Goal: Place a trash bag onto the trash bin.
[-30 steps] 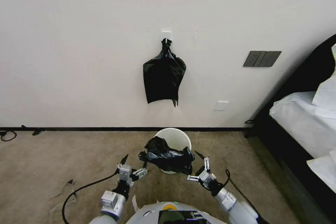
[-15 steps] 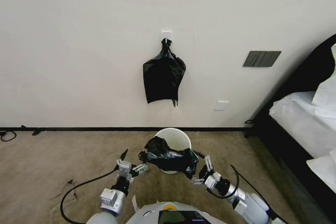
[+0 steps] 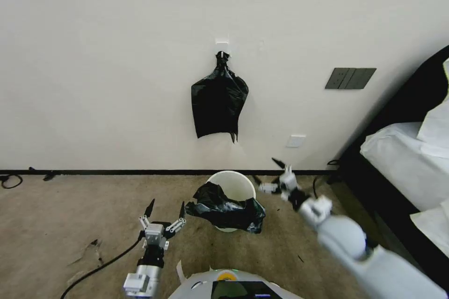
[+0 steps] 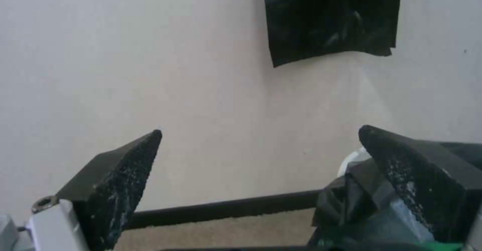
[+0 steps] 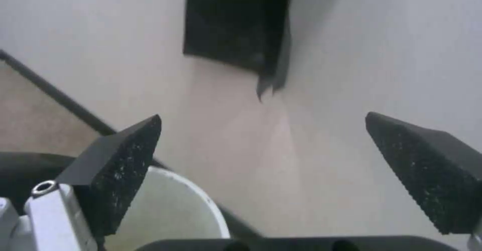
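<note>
The cream-white trash bin (image 3: 232,178) stands on the carpet by the wall. The crinkled black trash bag (image 3: 225,211) lies draped over its near rim and hangs down the front, leaving the far part of the opening uncovered. My left gripper (image 3: 166,205) is open, low and just left of the bag, not touching it. Raised at the bin's right, near the wall, my right gripper (image 3: 265,171) is open and holds nothing. Both fingers of the left gripper (image 4: 260,130) stand wide apart in its wrist view. The right gripper (image 5: 263,115) is held open to the right of the bin's rim (image 5: 171,202).
A black bag bunch (image 3: 219,103) with a knotted neck hangs from a wall hook above the bin. A bed (image 3: 402,159) fills the right side. A cable (image 3: 100,256) trails over the carpet at the left. A switch panel (image 3: 350,78) and outlet (image 3: 295,140) sit on the wall.
My right gripper has risen from the bag's right corner to the wall side, right of the bin. The left gripper drew back toward me and left. The bag stays draped on the bin.
</note>
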Robot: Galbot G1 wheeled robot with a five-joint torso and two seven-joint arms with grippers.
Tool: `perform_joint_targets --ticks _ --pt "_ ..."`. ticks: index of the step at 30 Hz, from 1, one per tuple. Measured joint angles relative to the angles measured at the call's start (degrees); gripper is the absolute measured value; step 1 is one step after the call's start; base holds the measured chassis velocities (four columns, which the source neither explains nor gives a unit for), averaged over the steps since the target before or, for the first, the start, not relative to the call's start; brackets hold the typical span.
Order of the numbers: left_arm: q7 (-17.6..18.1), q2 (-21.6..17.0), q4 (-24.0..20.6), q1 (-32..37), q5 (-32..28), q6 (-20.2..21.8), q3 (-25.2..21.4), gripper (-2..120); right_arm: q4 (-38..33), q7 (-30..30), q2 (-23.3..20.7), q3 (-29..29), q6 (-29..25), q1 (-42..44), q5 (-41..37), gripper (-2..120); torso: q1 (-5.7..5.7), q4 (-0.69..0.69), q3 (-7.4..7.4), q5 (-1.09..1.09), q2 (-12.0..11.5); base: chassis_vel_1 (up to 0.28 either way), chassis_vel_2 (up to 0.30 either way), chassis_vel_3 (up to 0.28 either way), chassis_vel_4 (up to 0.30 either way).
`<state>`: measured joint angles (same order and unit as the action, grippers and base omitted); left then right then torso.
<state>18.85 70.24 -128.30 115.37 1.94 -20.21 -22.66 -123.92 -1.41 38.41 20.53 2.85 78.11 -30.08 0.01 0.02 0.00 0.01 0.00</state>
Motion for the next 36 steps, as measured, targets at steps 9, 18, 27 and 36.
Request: perform_joint_targets --ticks 9,18,27,36 --pt "-0.2 3.3 0.7 0.8 3.9 -1.9 -1.1 100 9.3 -7.5 -4.2 -14.4 15.8 -21.5 -10.3 100 0.0 -0.03 0.0 -0.01 0.0 0.0 0.0 0.0 0.0" --pt "0.1 4.8 1.2 2.5 8.9 -1.7 -2.7 100 26.2 -17.3 0.2 -36.9 20.5 -45.2 -8.4 100 0.0 -0.04 0.0 -0.05 0.0 0.0 0.0 0.0 0.0" --pt "1.7 7.5 2.0 3.4 11.5 -1.8 -2.7 100 38.8 -20.6 6.6 -49.4 23.3 -56.9 -5.7 100 0.0 -0.02 0.0 -0.03 0.0 0.0 0.0 0.0 0.0" --pt "2.5 8.6 1.8 3.6 12.0 -3.1 -2.9 100 43.0 -20.9 11.0 -53.8 25.1 -59.9 -5.1 93 0.0 -0.02 0.0 -0.02 0.0 0.0 0.0 0.0 0.0"
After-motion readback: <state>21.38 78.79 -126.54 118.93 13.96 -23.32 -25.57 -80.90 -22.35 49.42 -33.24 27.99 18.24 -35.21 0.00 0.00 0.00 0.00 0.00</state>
